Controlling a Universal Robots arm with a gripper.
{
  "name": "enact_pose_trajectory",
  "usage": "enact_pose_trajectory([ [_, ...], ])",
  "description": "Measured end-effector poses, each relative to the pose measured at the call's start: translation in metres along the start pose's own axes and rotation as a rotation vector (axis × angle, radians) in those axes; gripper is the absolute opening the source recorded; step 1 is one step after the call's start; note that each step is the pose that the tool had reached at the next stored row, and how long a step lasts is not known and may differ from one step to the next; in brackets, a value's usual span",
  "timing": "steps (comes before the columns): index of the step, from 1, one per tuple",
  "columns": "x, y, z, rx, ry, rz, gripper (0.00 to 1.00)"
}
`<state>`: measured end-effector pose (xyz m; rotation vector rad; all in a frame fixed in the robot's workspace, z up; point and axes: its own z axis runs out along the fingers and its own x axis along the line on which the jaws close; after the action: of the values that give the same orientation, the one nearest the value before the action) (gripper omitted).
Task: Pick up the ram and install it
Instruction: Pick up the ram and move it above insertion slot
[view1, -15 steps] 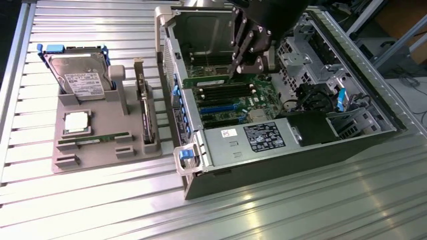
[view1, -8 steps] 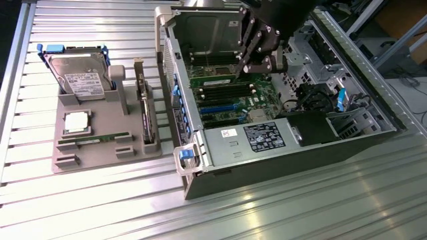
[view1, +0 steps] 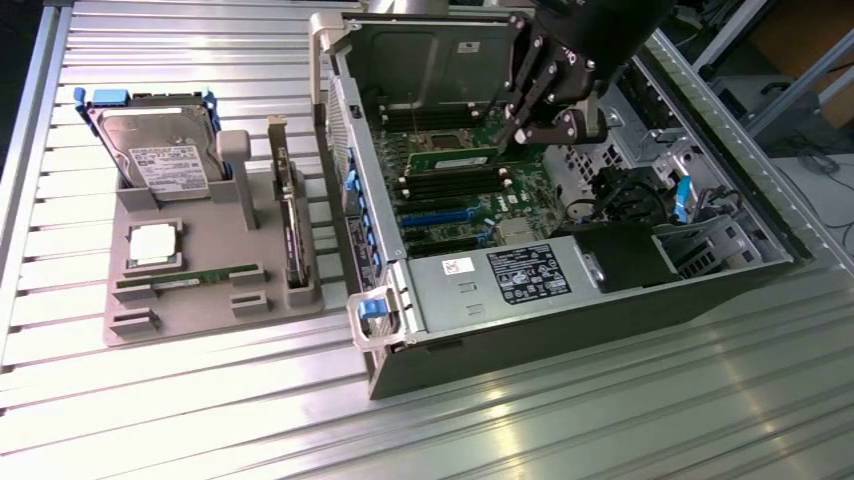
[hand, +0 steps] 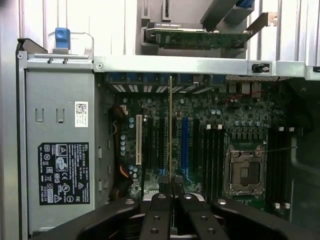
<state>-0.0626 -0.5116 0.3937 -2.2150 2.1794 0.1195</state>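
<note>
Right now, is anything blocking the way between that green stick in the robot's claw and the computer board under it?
Nothing visible does. The gripper holds the ram edge-on above the motherboard inside the open case, and the dark memory slots beside the processor socket lie uncovered.

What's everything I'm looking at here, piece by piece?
computer case: one, dark, open, exterior view's right
motherboard: one, green, inside the case
tray: one, grey, exterior view's left
hard drive: one, silver, in the tray
processor chip: one, silver, flat in the tray
expansion card: one, dark, on edge in the tray
spare stick: one, green, lying in the tray
ram: one, green, held above the motherboard
fingers: two, black, shut on the ram
</note>
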Motion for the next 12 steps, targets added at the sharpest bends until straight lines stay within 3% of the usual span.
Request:
enact_pose_trajectory([
  [8, 0.0, -0.0143, -0.0005, 0.0, 0.0, 0.0, 0.12],
  [12, 0.0, -0.0144, -0.0004, 0.0001, -0.0001, 0.0, 0.12],
])
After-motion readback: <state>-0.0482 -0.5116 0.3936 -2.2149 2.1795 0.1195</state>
